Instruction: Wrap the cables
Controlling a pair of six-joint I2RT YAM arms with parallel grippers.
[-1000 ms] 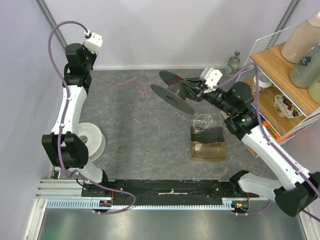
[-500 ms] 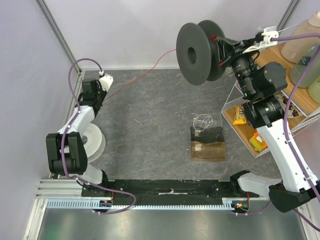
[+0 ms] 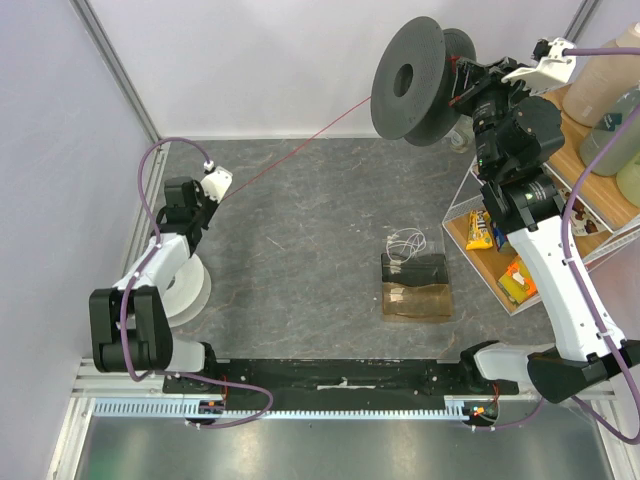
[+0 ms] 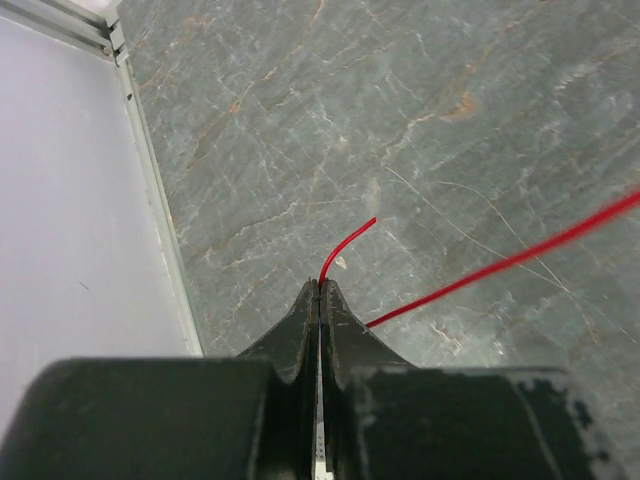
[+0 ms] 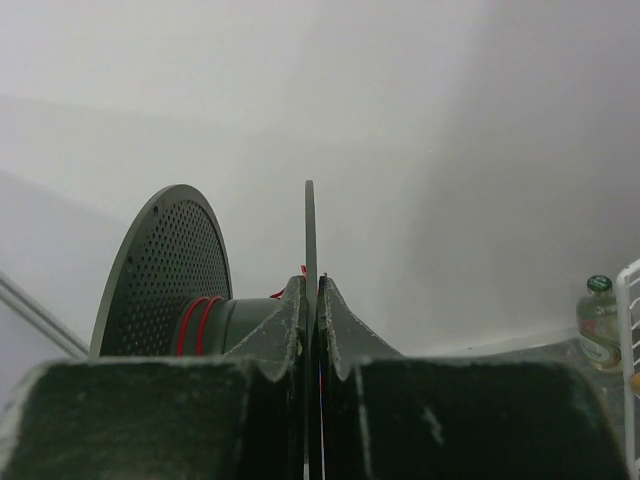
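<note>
Between the left gripper's [image 4: 320, 287] jaws, the red wire [image 4: 500, 262], taut toward the spool [image 3: 425, 60]

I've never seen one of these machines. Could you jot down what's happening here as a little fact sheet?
Left fingers: shut, pinching the red wire near its end
Right fingers: clamped on one flange of the black spool, held above the table's far side
Wire: runs in a straight line from the left fingers to the spool
Spool hub: a few red turns already on it
</note>
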